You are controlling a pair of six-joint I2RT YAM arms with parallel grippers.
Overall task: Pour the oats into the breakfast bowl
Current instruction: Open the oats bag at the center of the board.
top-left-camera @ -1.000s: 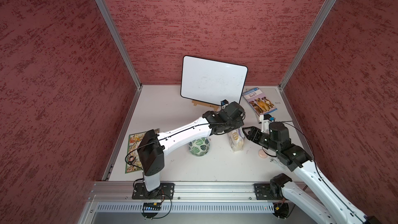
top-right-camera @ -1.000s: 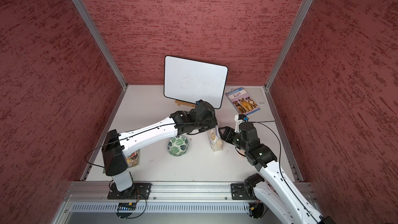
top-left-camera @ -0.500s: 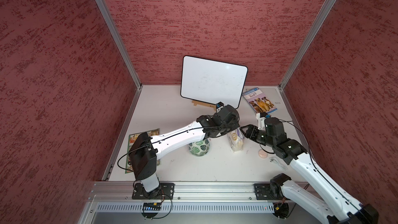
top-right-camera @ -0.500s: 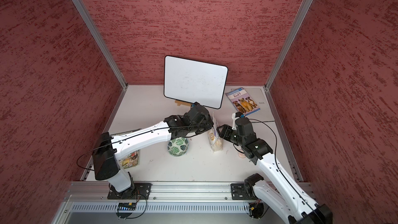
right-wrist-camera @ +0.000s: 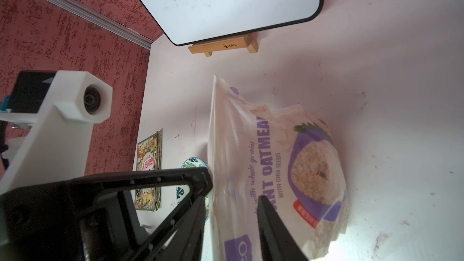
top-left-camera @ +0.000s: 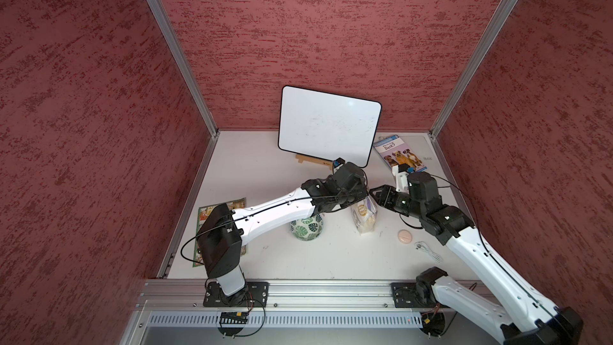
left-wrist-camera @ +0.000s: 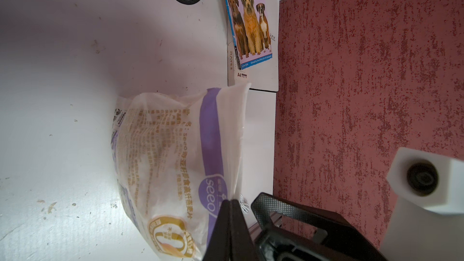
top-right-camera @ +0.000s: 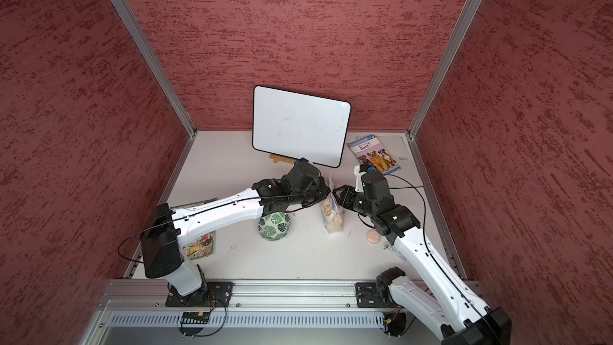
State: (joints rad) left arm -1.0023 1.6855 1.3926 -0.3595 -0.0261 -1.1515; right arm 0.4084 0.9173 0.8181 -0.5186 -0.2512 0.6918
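Note:
The oats pouch (top-left-camera: 365, 219) (top-right-camera: 331, 219) stands upright on the white table, right of the breakfast bowl (top-left-camera: 306, 227) (top-right-camera: 274, 226), whose far side lies under my left forearm. My left gripper (left-wrist-camera: 229, 202) (top-left-camera: 362, 196) is shut on the pouch's (left-wrist-camera: 175, 161) top seam. From the opposite side, my right gripper (right-wrist-camera: 234, 194) (top-right-camera: 336, 193) is open with one finger on each side of the pouch's (right-wrist-camera: 276, 161) upper part. A sliver of the bowl (right-wrist-camera: 193, 165) shows beyond the pouch in the right wrist view.
A whiteboard (top-left-camera: 328, 124) on a wooden stand leans at the back. A dog book (top-left-camera: 399, 155) lies at the back right. A pink disc (top-left-camera: 405, 236) and a white cable (top-left-camera: 428, 251) lie right of the pouch. A picture book (top-left-camera: 204, 217) sits by the left wall.
My right gripper has moved in to the pouch's top and its jaws have narrowed around it. The left arm has shifted slightly, still pinching the seam.

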